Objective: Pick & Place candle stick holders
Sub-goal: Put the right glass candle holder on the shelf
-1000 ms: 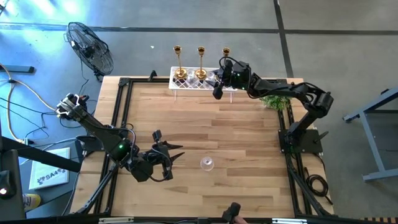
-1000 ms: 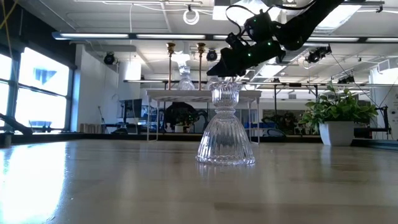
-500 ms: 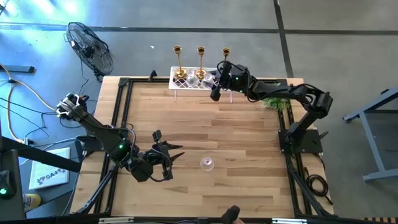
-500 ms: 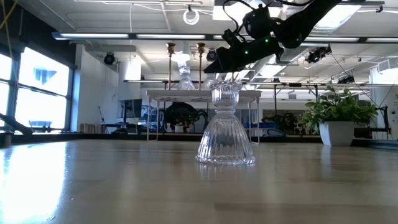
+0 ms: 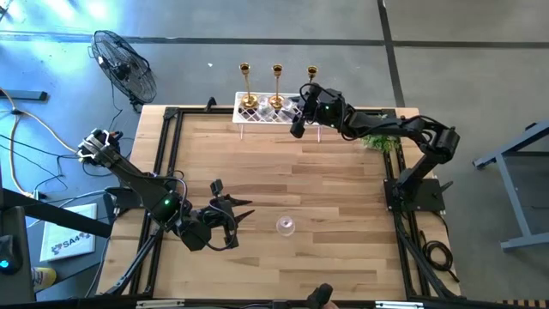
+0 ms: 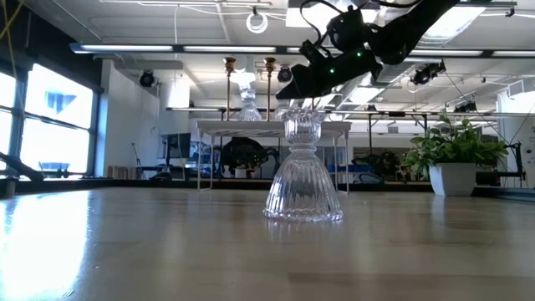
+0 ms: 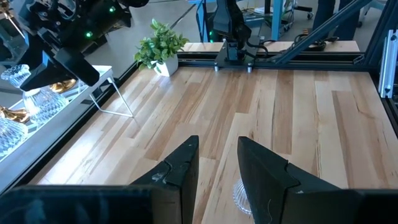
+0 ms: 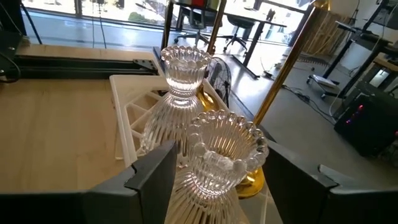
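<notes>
Grey concrete floor surrounded the wood counter (image 5: pixel 283 172); a black fan (image 5: pixel 124 64) stood off its far left corner. High view: white lattice rack (image 5: pixel 273 110) sat at the far edge with three gold candle stick holders (image 5: pixel 277 84) along its back, and the right claw (image 5: pixel 298 129) hung over the rack's right part. The left claw (image 5: pixel 240 213) hung high near the front, its fingers parted and holding nothing, just beside a lone clear glass holder (image 5: pixel 286 226) standing on the counter. Low view: that glass holder (image 6: pixel 303 171) stood upright in front, rack and right claw (image 6: pixel 294 88) behind, green plant (image 6: pixel 454 150) to the right. Left wrist view: fingers (image 7: pixel 179 171) apart, the glass holder's edge (image 7: pixel 240 196) just past them. Right wrist view: open fingers (image 8: pixel 152 171) flanked a glass holder (image 8: pixel 217 158) on the rack without clear contact, another glass holder (image 8: pixel 177 93) behind.
</notes>
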Motion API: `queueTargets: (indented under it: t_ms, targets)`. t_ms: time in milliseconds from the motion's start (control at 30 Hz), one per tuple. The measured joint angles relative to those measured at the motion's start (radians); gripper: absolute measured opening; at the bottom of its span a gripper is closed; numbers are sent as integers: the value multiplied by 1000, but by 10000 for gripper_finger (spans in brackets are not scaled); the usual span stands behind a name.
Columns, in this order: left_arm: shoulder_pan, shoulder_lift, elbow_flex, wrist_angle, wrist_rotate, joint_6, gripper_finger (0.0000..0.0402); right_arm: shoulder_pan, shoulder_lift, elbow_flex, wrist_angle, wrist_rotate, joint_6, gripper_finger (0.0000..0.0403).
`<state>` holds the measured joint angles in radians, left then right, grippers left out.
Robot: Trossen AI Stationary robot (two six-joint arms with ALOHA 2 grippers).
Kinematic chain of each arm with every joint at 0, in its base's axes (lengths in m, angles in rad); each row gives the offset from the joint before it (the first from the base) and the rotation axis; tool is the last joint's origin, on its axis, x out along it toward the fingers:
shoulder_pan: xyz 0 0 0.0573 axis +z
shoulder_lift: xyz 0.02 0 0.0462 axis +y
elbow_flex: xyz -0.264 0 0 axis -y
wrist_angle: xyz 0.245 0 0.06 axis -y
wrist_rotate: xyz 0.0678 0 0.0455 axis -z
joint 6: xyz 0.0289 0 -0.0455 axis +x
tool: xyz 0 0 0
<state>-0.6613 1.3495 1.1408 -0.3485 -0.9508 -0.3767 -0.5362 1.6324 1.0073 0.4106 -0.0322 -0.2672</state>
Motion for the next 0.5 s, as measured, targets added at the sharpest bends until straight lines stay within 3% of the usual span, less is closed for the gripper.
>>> queueTargets:
  t_ms: [500]
  targets:
    - [0, 0, 0, -7, 21, -2, 108, 1, -5, 0, 9, 67, -59, 225]
